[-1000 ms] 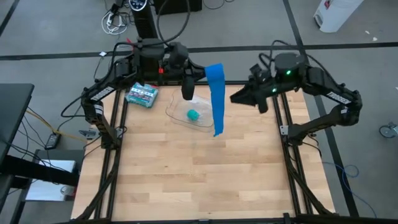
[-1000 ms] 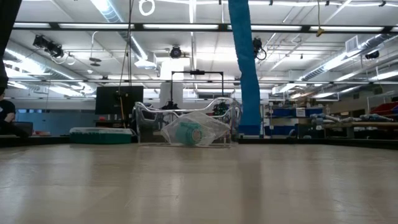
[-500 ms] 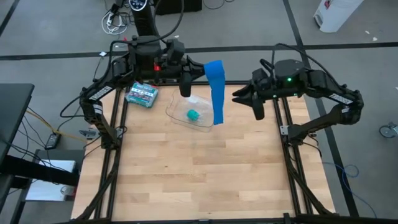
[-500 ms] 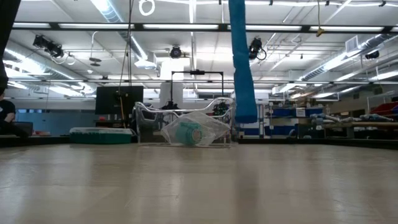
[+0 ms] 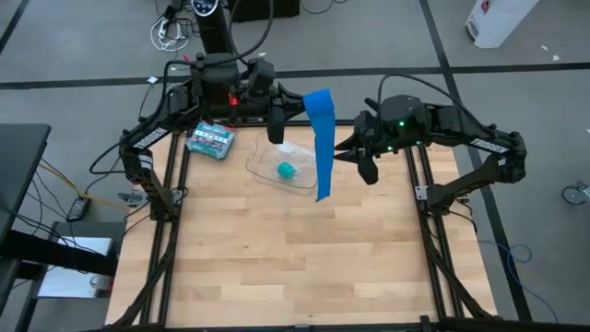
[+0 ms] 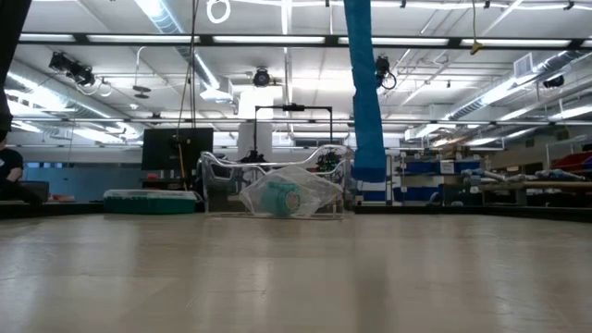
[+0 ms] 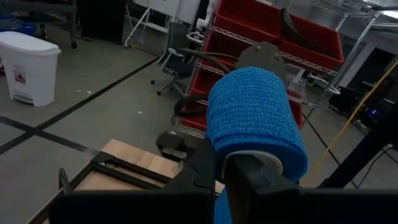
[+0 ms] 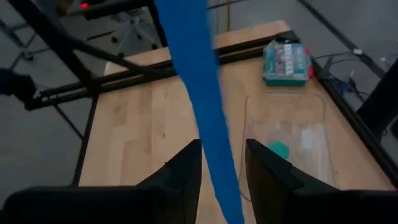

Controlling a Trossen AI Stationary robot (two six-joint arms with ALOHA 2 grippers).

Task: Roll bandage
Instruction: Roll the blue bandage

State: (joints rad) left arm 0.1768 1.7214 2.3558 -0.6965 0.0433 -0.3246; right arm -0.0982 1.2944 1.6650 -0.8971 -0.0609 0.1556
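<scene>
Bandage [image 5: 320, 138] hangs in the air above the back of the tabletop [image 5: 295, 258], a long bright blue strip draped from its upper end down toward the clear tray [image 5: 261, 169]. In the left wrist view we see that upper end wound into a thick roll, pinched between the fingers of the left gripper [image 7: 222, 163], which are pressed nearly together on it. The right gripper [image 8: 222, 163] has its fingers spread partway on either side of the hanging strip, and we cannot tell whether they touch it. From the low view the free end dangles just above the tray, clear of the wood.

We judge the rolling only part done: a fair roll exists at the top, yet a long tail is loose and has still to be wound in. A small teal roll [image 5: 287, 170] lies in the tray and a green-and-white box [image 5: 211, 140] sits beside it, both apart from the strip.
</scene>
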